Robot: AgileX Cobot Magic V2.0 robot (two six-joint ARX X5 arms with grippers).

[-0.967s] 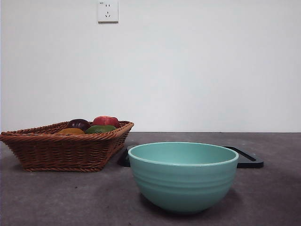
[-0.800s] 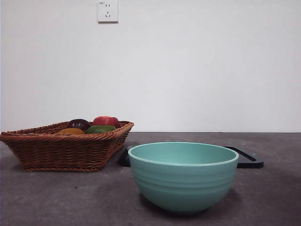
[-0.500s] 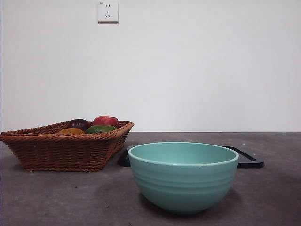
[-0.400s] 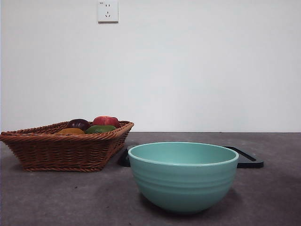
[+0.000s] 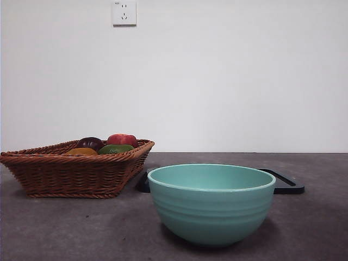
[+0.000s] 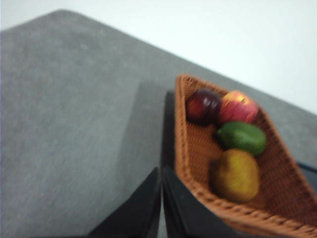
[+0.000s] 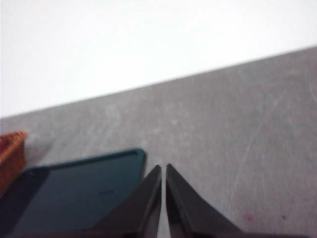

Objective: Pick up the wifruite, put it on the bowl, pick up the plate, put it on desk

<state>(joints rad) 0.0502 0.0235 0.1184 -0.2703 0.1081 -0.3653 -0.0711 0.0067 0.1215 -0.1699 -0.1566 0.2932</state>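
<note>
Front view: nothing is done yet. The wifruite [image 5: 82, 151] lies in the basket [image 5: 70, 176] by the desk's [image 5: 65, 228] left edge; the bowl [image 5: 211, 204] is empty. The left gripper [image 6: 161, 198] and right gripper [image 7: 163, 193] are closed, holding nothing.

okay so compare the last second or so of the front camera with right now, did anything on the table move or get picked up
Nothing visibly changed. The wifruite lies in the basket with the other fruits, the bowl stands in front of the dark plate on the desk, and no arm has entered the front view.
</note>
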